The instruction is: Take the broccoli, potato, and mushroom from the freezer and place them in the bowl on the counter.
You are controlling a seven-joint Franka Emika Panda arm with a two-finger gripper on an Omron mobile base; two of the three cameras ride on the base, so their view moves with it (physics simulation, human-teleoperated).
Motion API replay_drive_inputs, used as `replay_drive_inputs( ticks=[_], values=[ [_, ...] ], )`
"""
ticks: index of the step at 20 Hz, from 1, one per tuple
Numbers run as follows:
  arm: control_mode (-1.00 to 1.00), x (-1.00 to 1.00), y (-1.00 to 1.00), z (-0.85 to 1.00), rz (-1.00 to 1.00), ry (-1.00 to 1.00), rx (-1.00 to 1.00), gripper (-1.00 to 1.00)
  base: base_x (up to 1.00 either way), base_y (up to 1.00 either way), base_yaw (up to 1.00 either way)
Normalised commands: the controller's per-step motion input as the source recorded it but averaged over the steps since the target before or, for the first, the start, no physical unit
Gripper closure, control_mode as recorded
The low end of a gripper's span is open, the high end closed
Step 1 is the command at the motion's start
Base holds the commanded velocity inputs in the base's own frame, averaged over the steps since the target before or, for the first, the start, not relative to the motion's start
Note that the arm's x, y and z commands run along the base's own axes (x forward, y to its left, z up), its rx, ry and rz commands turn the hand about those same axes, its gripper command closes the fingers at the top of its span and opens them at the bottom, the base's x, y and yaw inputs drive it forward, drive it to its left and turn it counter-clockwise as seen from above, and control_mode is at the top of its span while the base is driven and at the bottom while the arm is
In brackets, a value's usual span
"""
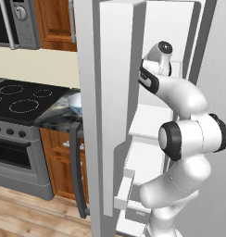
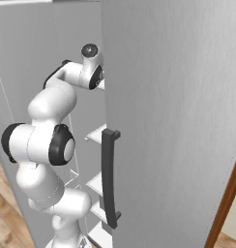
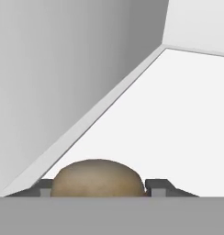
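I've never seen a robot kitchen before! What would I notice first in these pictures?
The big white robot arm reaching deep into the tall light-grey freezer, whose door with the long dark handle stands open. In the hand view, a smooth tan-brown rounded lump sits between the claw's two dark finger tips on a white shelf.
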Motion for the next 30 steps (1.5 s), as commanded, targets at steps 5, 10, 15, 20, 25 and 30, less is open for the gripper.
replay_drive_inputs(
  ticks=[5, 10, 15, 20, 25, 30],
  values=[
    [-1.00, -0.01, 0.00, 0.00, 0.00, -0.01, 0.00, 1.00, 0.00, 0.00, 0.00],
    [-1.00, -0.40, -0.01, 0.25, -0.01, -0.09, 0.00, 1.00, 0.00, 0.00, 0.00],
    [-1.00, -0.98, -0.08, 0.85, -0.02, -0.22, 0.00, 1.00, 0.00, 0.00, 0.00],
    [-1.00, -1.00, -0.29, 0.57, 0.00, -0.26, 0.00, 1.00, 0.00, 0.00, 0.00],
    [-1.00, -1.00, -0.19, 0.05, 0.00, -0.01, 0.00, 1.00, 0.00, 0.00, 0.00],
    [-1.00, -1.00, 0.00, -0.11, 0.00, 0.04, -0.01, 1.00, 0.00, 0.00, 0.00]
  ],
)
